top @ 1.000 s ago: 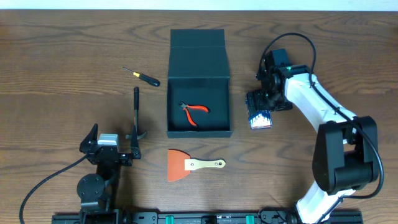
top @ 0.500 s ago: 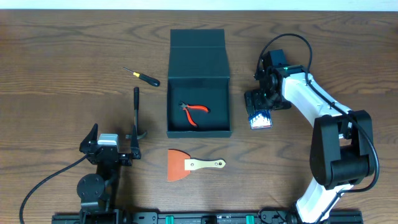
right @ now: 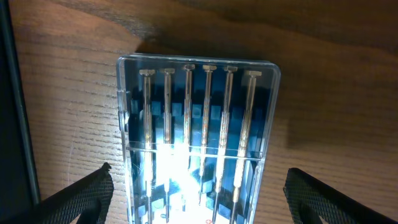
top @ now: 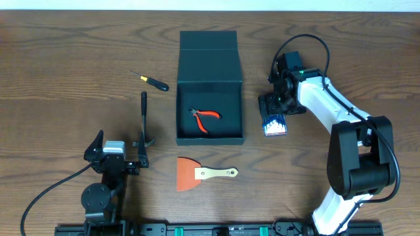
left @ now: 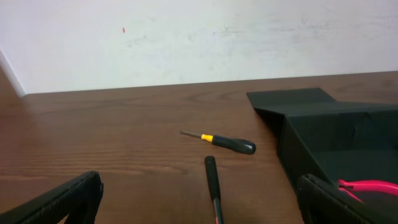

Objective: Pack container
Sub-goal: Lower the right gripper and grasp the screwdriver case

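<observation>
— What sort of place am I steering in?
— A robotics lab bench, I'd say. Ahead of my left gripper [left: 199, 190] a plain white wall [left: 186, 37] meets a wood-grain table [left: 93, 137]; behind it both arms [top: 321, 98] (cables [top: 46, 193] trailing) stand at a black rail [top: 210, 229] along the table's edge.

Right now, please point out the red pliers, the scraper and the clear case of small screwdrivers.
red pliers [top: 210, 115], overhead view, on a red handle.
scraper [top: 186, 174], overhead view, on the orange blade.
clear case [right: 198, 124], right wrist view, on the transparent lid.
</observation>
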